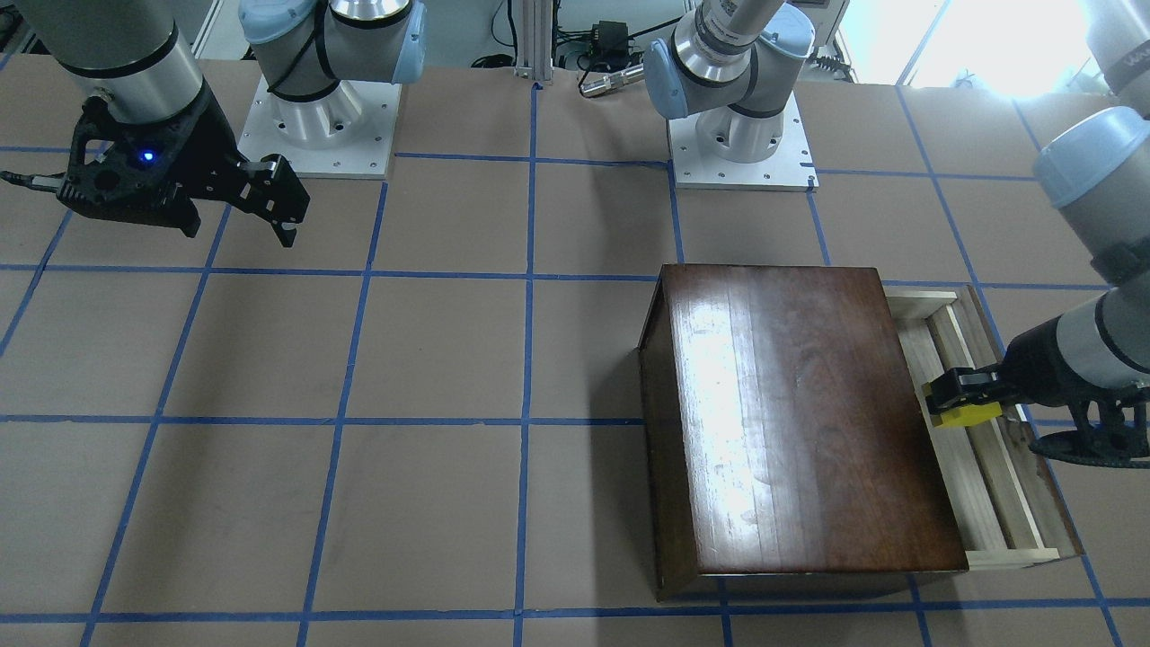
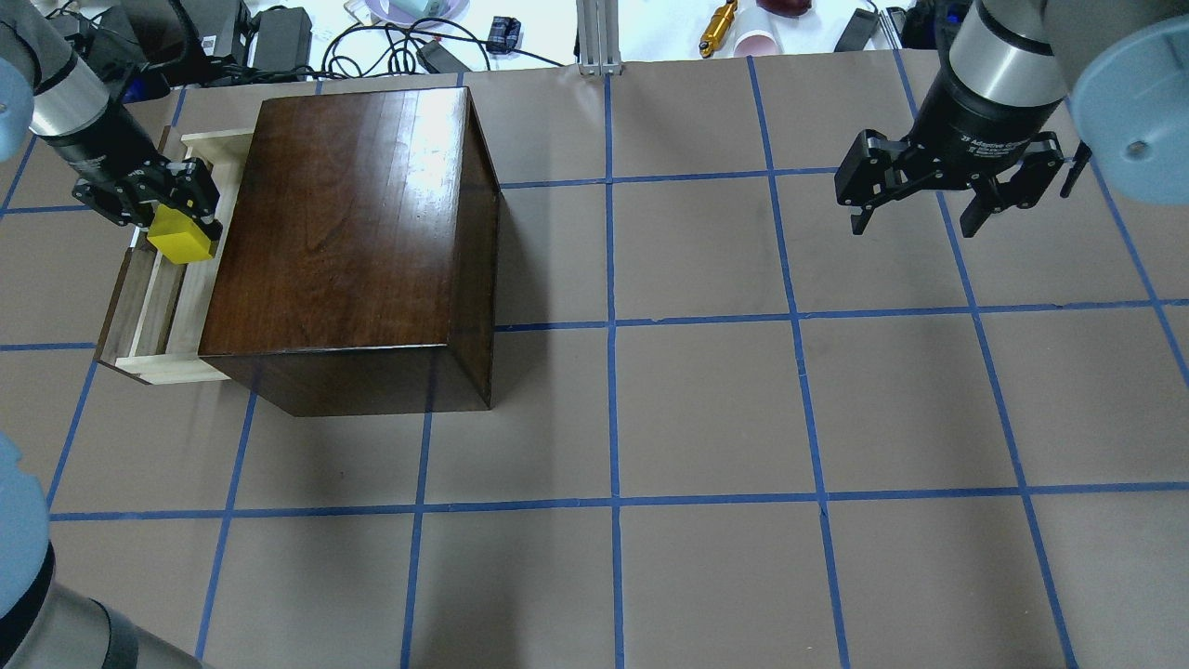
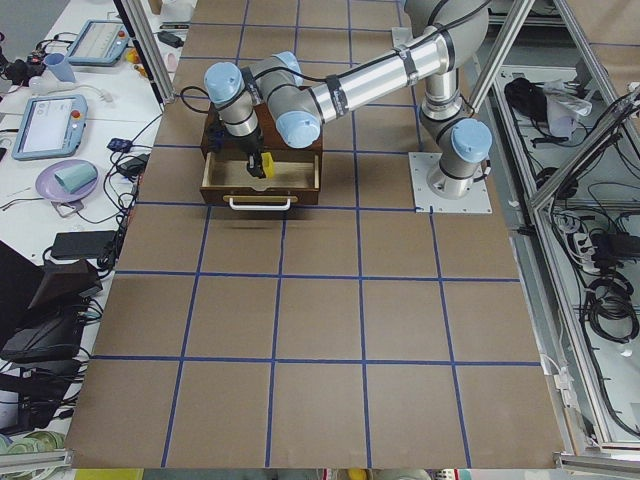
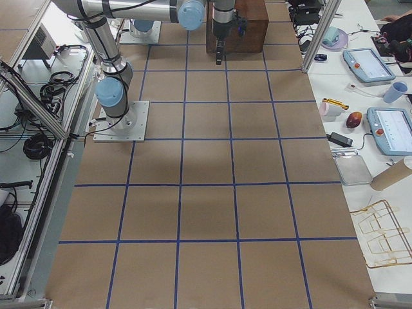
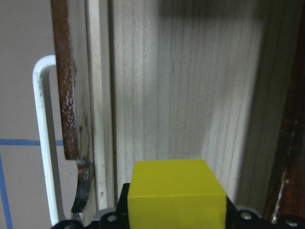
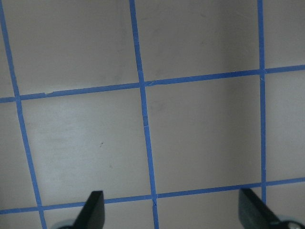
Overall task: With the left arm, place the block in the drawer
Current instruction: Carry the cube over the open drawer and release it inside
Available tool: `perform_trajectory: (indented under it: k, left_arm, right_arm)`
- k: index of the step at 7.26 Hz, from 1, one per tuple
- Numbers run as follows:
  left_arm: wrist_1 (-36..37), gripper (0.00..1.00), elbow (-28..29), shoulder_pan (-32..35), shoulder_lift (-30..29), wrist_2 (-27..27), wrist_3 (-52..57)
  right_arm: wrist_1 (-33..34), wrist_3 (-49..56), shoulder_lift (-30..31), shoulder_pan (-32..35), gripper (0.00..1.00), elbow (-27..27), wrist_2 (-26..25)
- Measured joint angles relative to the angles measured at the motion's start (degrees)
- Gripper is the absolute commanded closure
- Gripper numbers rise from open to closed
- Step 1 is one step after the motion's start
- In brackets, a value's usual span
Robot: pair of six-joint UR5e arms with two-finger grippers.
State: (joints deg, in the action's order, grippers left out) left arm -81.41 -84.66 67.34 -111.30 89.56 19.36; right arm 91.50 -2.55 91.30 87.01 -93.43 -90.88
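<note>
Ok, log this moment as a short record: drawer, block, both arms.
drawer: open, pulled out of the box
block: yellow, held over the drawer's floor, not released
left arm: jaws shut on the block
right arm: jaws open, holding nothing, above the table
task: block not yet placed

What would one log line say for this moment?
left gripper: holds block over open drawer | right gripper: open, empty, above table
</note>
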Motion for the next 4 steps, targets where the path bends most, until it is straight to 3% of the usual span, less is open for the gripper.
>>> perform_trajectory:
  k: [1,4]
  left_arm:
    - [1.7,0.01,-1.3,0.0,0.0,0.0,-0.2]
    - [2.7,0.00,-1.7,-0.1,-0.1,-0.2,0.3]
  right_arm:
    - [0.0,0.0,0.0,0.0,0.00,0.0,0.0]
    - [0.0,0.0,0.0,0.0,0.00,0.0,0.0]
